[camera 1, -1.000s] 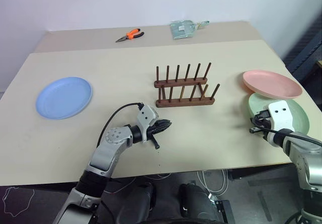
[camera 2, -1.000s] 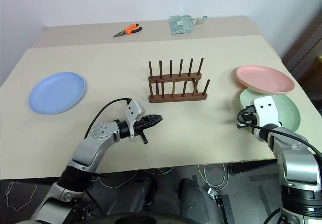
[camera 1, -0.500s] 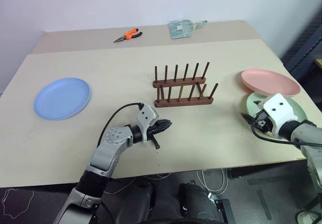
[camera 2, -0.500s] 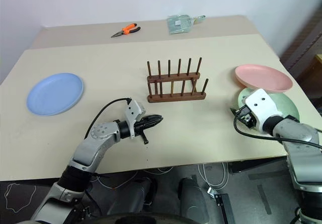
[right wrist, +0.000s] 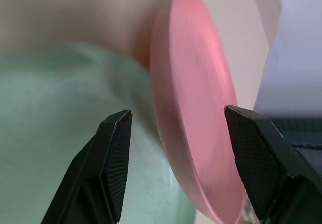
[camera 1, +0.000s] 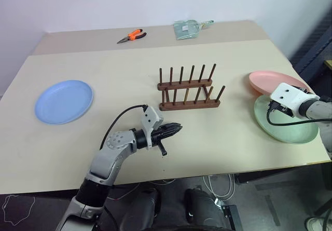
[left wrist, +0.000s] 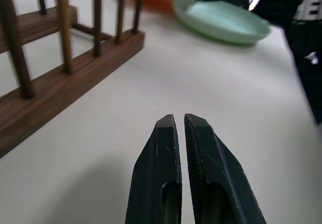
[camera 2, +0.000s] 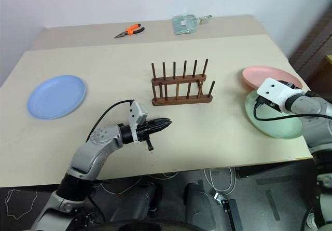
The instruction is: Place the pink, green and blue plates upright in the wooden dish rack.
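Right pincer (right wrist: 176,128), jaws apart, is straddling the pink plate's (right wrist: 196,113) rim above the green plate (right wrist: 60,108); next I judge I'm clamping it. Left pincer (left wrist: 177,128) is idling together.

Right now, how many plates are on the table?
3. The blue plate lies flat by the table's left edge. The pink plate and the green plate sit at the right edge, the pink one overlapping the green one's far rim. None is in the wooden dish rack.
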### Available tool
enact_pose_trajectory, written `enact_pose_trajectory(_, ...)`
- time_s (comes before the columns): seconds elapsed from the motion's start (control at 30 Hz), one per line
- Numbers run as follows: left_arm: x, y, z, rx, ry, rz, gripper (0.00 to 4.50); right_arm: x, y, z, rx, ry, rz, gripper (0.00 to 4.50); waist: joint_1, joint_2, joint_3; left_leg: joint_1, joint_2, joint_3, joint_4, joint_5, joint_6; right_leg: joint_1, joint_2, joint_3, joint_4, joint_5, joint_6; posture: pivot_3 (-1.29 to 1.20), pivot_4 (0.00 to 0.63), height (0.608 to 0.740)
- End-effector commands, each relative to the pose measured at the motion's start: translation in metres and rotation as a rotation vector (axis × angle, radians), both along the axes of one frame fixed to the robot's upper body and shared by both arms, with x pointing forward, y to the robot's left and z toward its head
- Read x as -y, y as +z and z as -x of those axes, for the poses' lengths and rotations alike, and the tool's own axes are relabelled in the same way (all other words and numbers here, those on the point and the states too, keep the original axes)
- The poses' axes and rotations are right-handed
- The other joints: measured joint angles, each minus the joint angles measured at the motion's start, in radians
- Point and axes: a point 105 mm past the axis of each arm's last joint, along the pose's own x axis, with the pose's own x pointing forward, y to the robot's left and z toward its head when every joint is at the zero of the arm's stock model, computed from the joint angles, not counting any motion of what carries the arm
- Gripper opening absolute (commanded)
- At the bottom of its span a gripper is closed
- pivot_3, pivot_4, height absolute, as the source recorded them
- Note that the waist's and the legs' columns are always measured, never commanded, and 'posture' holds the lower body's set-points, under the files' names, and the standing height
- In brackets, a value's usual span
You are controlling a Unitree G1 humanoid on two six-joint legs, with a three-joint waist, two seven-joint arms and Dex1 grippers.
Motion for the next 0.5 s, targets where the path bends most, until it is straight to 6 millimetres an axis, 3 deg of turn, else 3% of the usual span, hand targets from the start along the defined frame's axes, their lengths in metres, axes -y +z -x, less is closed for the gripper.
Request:
enact_pose_trajectory(0.03, 0.001, 0.008, 0.004, 0.029, -0.013, 0.003, 0.24, 0.007, 0.001, -0.009, 0.039, -0.001, 0.066, 2.72, 0.000, 0.000, 0.000, 0.000, 0.000, 0.000, 0.000, 0.000, 0.000, 0.000, 0.000, 0.000, 0.000, 0.000, 0.000, 0.00, 0.150, 0.740)
enact_pose_trajectory(0.1, -0.001, 0.008, 0.005, 0.030, -0.010, -0.002, 0.24, 0.006, 0.002, -0.010, 0.049, 0.012, 0.081, 2.13, 0.001, 0.000, 0.000, 0.000, 0.000, 0.001, 0.000, 0.000, 0.000, 0.000, 0.000, 0.000, 0.000, 0.000, 0.000, 0.00, 0.150, 0.740)
enact_pose_trajectory(0.23, -0.004, 0.009, 0.006, 0.029, -0.006, -0.004, 0.24, -0.002, 0.015, -0.010, 0.106, 0.050, 0.085, 0.13, 0.002, 0.001, 0.000, 0.000, 0.000, 0.001, 0.000, 0.000, 0.000, -0.001, 0.000, 0.001, 0.000, 0.000, 0.000, 0.00, 0.150, 0.740)
enact_pose_trajectory(0.33, -0.006, 0.009, 0.006, 0.033, -0.001, -0.007, 0.24, -0.010, 0.028, -0.007, 0.162, 0.094, 0.108, 0.06, 0.001, 0.001, 0.000, 0.000, 0.000, 0.002, 0.000, 0.000, 0.000, -0.001, 0.000, 0.002, 0.001, 0.000, 0.000, 0.00, 0.150, 0.740)
enact_pose_trajectory(0.4, -0.007, 0.011, 0.003, 0.043, 0.020, -0.001, 0.24, -0.025, 0.047, -0.003, 0.231, 0.155, 0.105, 0.06, 0.002, 0.002, 0.000, 0.000, 0.000, 0.002, 0.000, 0.000, 0.000, -0.001, 0.000, 0.002, 0.001, 0.000, 0.000, 0.00, 0.150, 0.740)
enact_pose_trajectory(0.47, -0.009, 0.015, -0.001, 0.057, 0.045, 0.013, 0.24, -0.057, 0.073, 0.003, 0.336, 0.250, -0.013, 0.06, 0.003, 0.002, 0.001, 0.000, 0.000, 0.002, 0.000, 0.000, 0.000, -0.001, 0.000, 0.002, 0.001, 0.000, 0.000, 0.00, 0.150, 0.740)
enact_pose_trajectory(0.5, -0.011, 0.018, -0.003, 0.065, 0.055, 0.022, 0.24, -0.080, 0.086, 0.009, 0.389, 0.310, -0.183, 0.06, 0.000, 0.002, 0.001, 0.000, 0.000, 0.002, 0.000, 0.000, 0.000, -0.002, 0.000, 0.003, 0.001, 0.000, 0.000, 0.00, 0.150, 0.740)
